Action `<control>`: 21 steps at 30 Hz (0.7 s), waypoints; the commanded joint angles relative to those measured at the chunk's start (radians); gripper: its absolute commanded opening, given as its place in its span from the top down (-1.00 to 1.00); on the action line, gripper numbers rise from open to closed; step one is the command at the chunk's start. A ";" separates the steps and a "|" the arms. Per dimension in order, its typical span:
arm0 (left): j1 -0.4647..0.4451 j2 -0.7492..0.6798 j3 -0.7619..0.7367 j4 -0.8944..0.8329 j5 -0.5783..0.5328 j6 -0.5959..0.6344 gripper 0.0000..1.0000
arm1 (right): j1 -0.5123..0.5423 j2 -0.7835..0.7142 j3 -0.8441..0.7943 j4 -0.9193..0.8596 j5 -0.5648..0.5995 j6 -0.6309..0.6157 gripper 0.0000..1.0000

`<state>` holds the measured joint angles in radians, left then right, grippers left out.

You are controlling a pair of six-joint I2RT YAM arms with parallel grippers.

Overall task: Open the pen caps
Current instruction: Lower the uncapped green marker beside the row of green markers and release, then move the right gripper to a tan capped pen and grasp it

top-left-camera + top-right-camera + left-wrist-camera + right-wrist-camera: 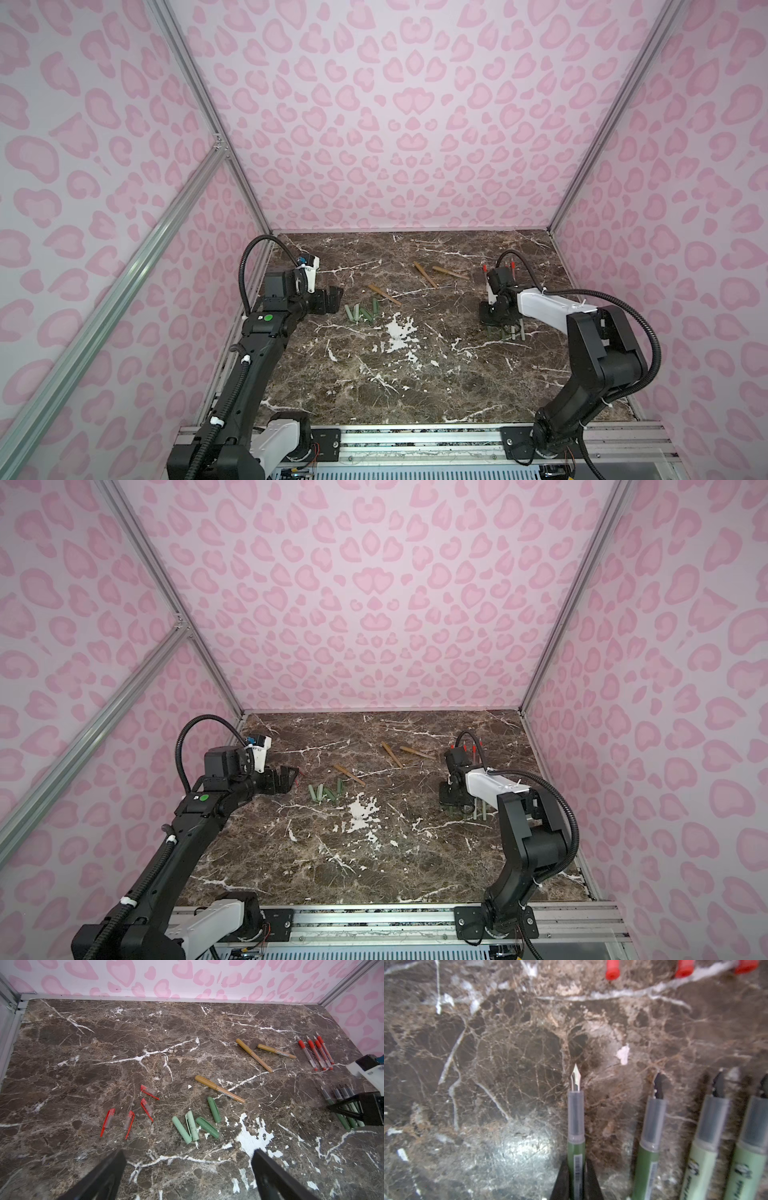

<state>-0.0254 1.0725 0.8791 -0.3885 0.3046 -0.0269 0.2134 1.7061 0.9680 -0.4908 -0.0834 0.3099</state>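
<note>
top views, left gripper point(336, 297): you have it hovering over the left side of the marble table point(415, 374), jaws spread, nothing in them.
top views, right gripper point(496, 326): you see it pointed down at the right side, over a row of green pens point(515, 332); you cannot read its grip from here.
top views, green caps point(361, 311): a loose cluster on the table just right of your left gripper, in both top views.
top views, tan pens point(384, 294): three lie farther back on the table than the green caps.
left wrist, fingers point(104, 1178): wide apart, with bare marble between them.
left wrist, red caps point(148, 1108): four lie loose on the table, beside the four green caps.
left wrist, tan caps point(204, 1081): seated on all three tan pens.
left wrist, red pens point(315, 1053): four uncapped, side by side, well apart from the caps.
right wrist, grip: your right gripper is clamped on a dark green pen point(576, 1126), cap off, nib bare.
right wrist, neighbours: three more uncapped green pens lie beside it.
</note>
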 commanded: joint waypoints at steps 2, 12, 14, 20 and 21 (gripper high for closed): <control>0.014 0.003 0.021 0.025 0.017 -0.010 -0.97 | 0.000 -0.006 -0.020 -0.001 0.010 0.000 0.70; 0.030 0.004 0.013 0.037 0.025 -0.017 -0.99 | -0.002 -0.091 0.034 -0.080 0.009 -0.028 0.38; 0.033 0.007 0.007 0.040 0.022 -0.013 -0.99 | 0.001 -0.121 0.054 -0.103 0.010 -0.028 0.36; 0.039 0.009 0.013 0.041 0.029 -0.018 -1.00 | 0.074 -0.148 0.138 -0.119 -0.062 -0.032 0.24; 0.041 0.010 0.010 0.045 0.027 -0.016 -1.00 | 0.094 -0.136 0.163 -0.118 -0.059 -0.034 0.18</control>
<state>0.0132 1.0824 0.8879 -0.3882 0.3214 -0.0452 0.2771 1.5524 1.0958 -0.5949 -0.1135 0.2916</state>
